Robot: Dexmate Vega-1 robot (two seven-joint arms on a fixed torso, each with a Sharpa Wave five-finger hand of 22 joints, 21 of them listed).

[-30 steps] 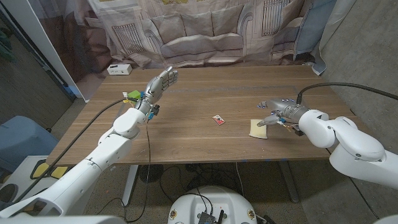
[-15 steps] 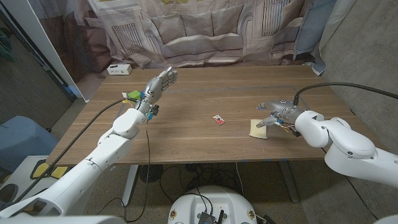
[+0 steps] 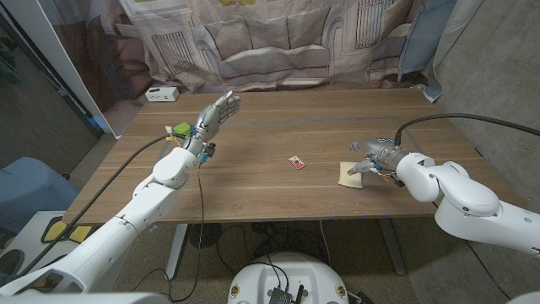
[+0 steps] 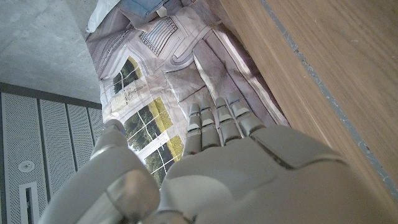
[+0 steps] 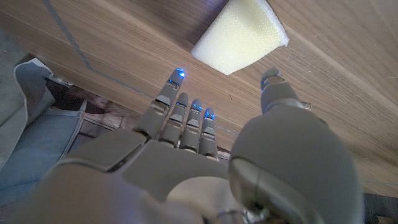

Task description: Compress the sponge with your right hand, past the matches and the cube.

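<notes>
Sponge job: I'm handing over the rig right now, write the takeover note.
Right hand: open, fingers spread, hovering at the yellow sponge, not gripping it.
Left hand: open, raised over the table's far left, holding nothing.
Matchbox lies mid-table, left of the sponge. Multicoloured cube sits near the left edge.
Done: reach to the sponge.
Left: close the right hand on it and squeeze.

Staged lab corner, printed backdrop curtain, concrete floor, wooden table
</notes>
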